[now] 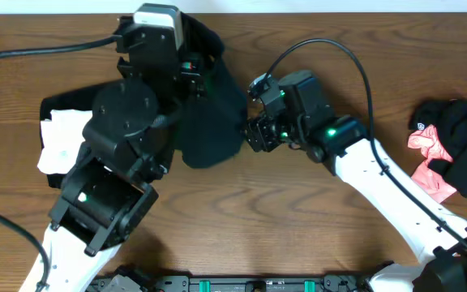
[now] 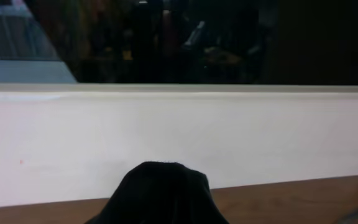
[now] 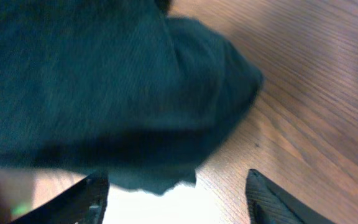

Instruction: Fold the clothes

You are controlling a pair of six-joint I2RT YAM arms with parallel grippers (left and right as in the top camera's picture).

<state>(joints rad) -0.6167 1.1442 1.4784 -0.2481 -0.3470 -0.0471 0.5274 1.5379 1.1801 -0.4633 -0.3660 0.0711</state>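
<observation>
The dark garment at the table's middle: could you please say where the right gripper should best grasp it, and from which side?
Probably the dark garment's loose right edge, approached low from the right: the right gripper stands open there, and that thin edge shows between its fingers.

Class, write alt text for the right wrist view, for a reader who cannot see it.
A bunched dark garment fills the upper left of the picture, over the wooden table. At the bottom edge the right gripper is open, its two black fingers wide apart.
</observation>
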